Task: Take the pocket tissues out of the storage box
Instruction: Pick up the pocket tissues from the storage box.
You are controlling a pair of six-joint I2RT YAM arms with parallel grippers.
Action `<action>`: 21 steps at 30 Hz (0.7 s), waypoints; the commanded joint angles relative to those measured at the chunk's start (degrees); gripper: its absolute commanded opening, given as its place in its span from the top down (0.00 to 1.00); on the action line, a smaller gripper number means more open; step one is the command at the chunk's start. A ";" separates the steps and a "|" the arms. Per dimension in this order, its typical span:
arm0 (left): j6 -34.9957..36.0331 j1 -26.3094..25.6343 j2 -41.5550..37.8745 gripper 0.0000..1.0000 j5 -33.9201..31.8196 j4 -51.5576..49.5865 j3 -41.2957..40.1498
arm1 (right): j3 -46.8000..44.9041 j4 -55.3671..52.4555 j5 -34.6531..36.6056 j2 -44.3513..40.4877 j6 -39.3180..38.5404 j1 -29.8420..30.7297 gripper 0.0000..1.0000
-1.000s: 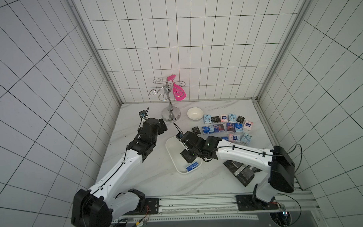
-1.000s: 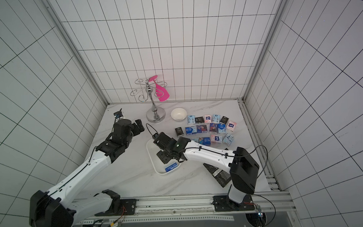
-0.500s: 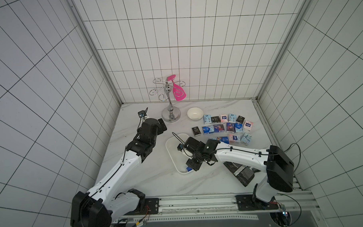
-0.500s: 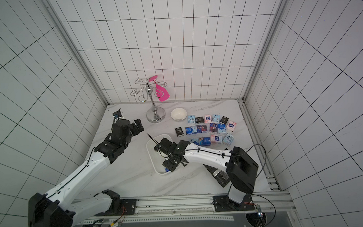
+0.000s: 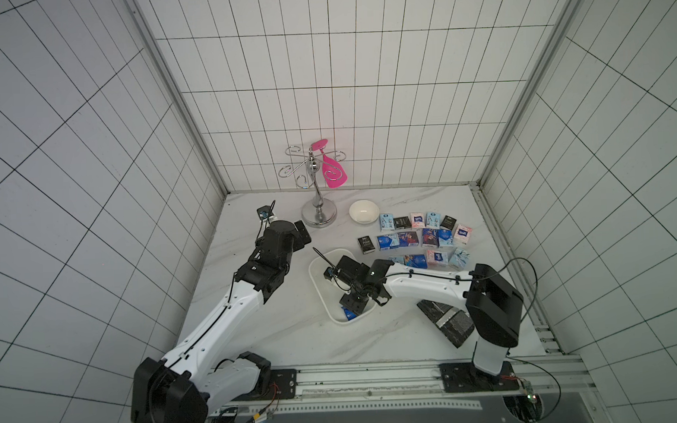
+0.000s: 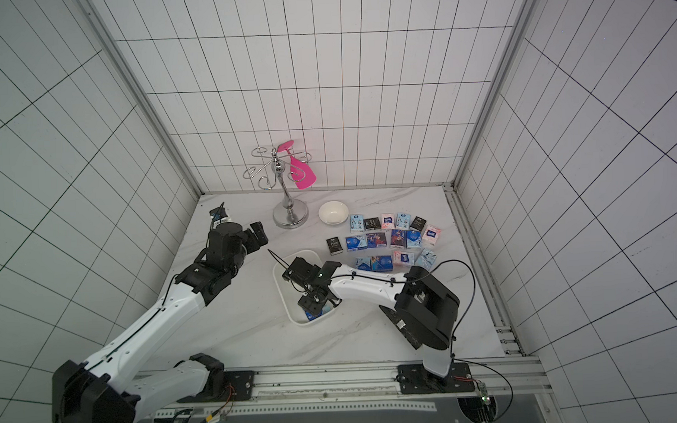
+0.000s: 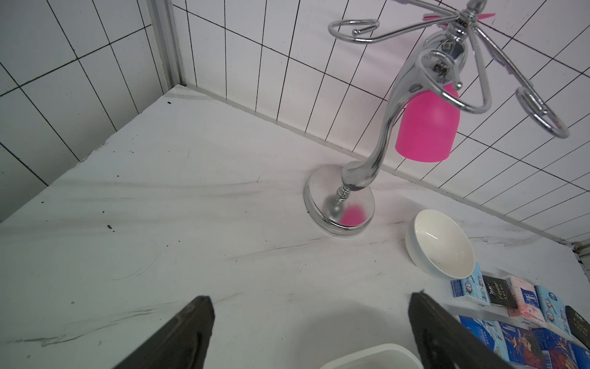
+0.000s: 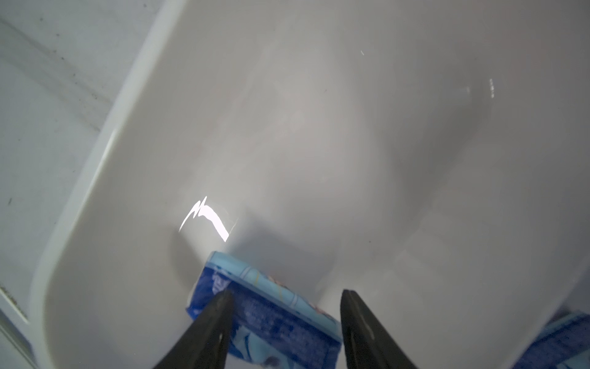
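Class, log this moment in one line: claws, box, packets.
left claw open, empty | right claw in box, astride blue packet, grip unclear | no second packet seen in box | table: packets in rows

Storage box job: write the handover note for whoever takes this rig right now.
Left gripper: open, empty, hovering over the white marble table near the shallow white plastic storage box.
Right gripper: down inside that box, jaws astride a light blue tissue packet; grip unconfirmed.
Done: most pocket tissue packets lie in rows on the table beside the box.
Left: that packet in the box; more may hide under the arm.
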 commanded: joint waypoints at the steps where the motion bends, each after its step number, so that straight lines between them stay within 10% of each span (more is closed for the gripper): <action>1: 0.26 0.26 -0.99 0.01 0.03 -0.63 0.00 | 3.14 -0.74 3.99 3.58 1.34 -2.41 0.42; 21: -0.10 0.27 -0.75 0.01 0.47 -0.17 -0.51 | 5.59 -12.91 -7.77 -4.75 0.65 -1.22 0.36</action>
